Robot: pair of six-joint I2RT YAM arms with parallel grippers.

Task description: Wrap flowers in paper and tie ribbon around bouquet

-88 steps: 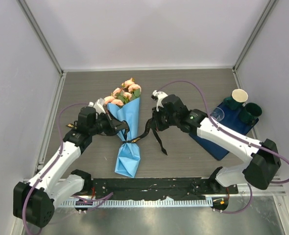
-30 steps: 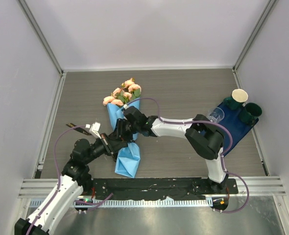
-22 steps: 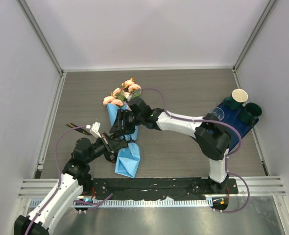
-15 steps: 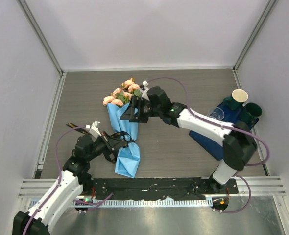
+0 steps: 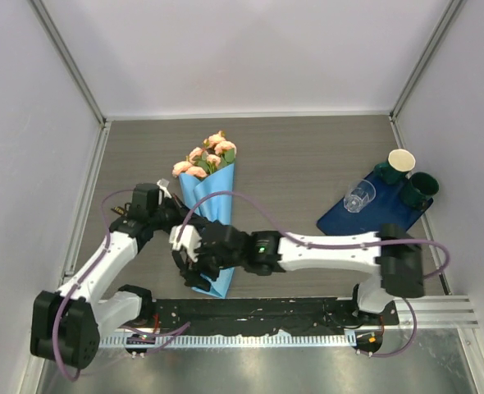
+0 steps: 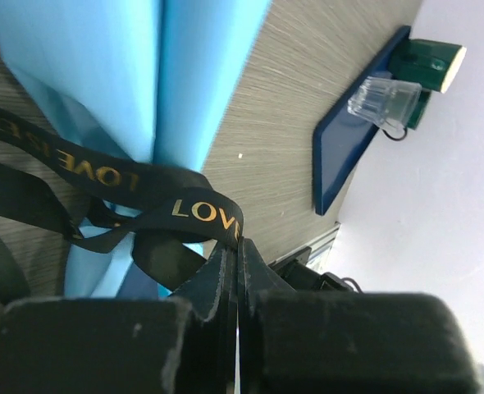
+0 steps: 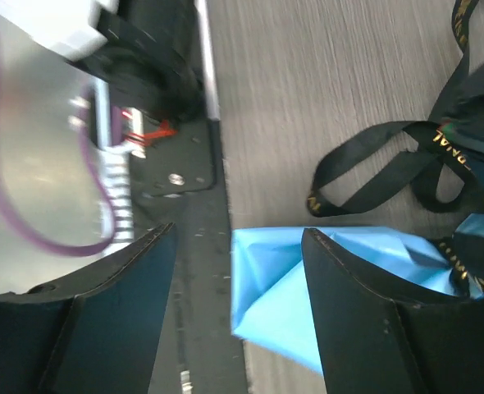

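at the tip of the left pincer (image 6: pixel 238 253) the ribbon (image 6: pixel 194 208) sits clamped.

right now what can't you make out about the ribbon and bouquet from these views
Knot of the ribbon: the right wrist view cuts it off at the right edge. In the top view the right gripper covers the bouquet at its waist.
The flowers: outside both wrist views.
Lettering: the left wrist view shows only LOVE clearly, by the shut left gripper. The rest is folded or cropped.
Whether it is tied tight: cannot tell.
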